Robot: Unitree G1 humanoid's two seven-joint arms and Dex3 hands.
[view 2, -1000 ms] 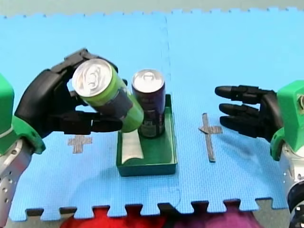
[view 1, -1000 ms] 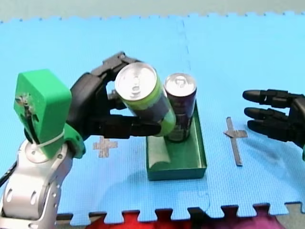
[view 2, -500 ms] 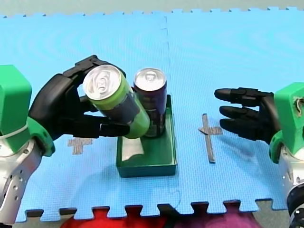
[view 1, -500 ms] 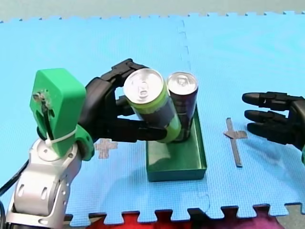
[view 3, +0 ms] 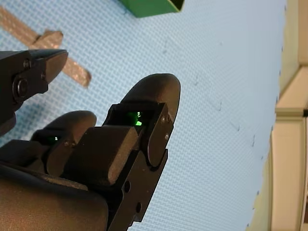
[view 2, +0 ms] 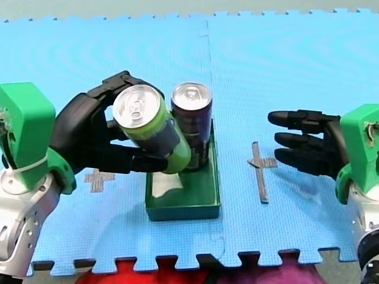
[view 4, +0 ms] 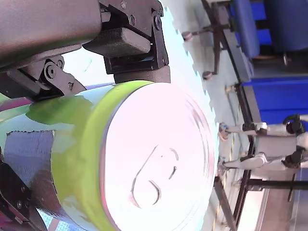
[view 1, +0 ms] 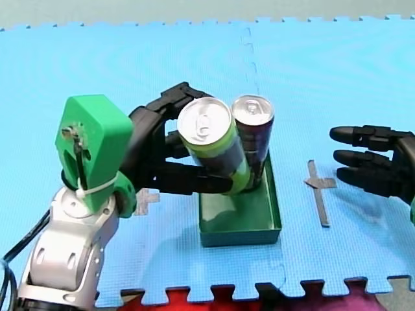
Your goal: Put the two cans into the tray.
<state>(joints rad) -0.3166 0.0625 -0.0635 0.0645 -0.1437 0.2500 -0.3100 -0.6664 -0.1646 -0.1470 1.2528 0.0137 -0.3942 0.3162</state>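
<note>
The left arm comes in low, a silver forearm with a green wrist block point(view 1: 91, 149). The left hand point(view 1: 155, 149) is clamped round the green can point(view 1: 214, 146): two fingers curl over its upper side and the thumb runs under it. The can is tilted, its top leaning toward the camera and its lower end down over the tray point(view 1: 240, 234). Whether it touches the tray floor cannot be told. The second wrist view sees the same can's lid point(view 4: 144, 163) close up, with black fingers pressed to its wall.

The purple can point(view 1: 255, 129) stands upright in the far end of the tray, just beside the green one; contact between them cannot be judged.

The right hand point(view 1: 373, 165) is well apart from the tray, over the mat point(view 1: 97, 65). It holds nothing and its fingers are uncurled, pointing toward the tray.

The surface is a blue foam mat of interlocking tiles. A grey tape cross point(view 2: 99, 177) lies beside the tray under the left hand, and another point(view 1: 319, 194) lies between the tray and the right hand. Red and purple cloth point(view 1: 214, 299) shows past the near edge.

The first wrist view shows black fingers point(view 3: 154, 110) over the mat, a tape strip point(view 3: 62, 62) and a tray corner point(view 3: 151, 6). Beyond the mat, the second wrist view shows blue furniture on black legs point(view 4: 226, 38).
</note>
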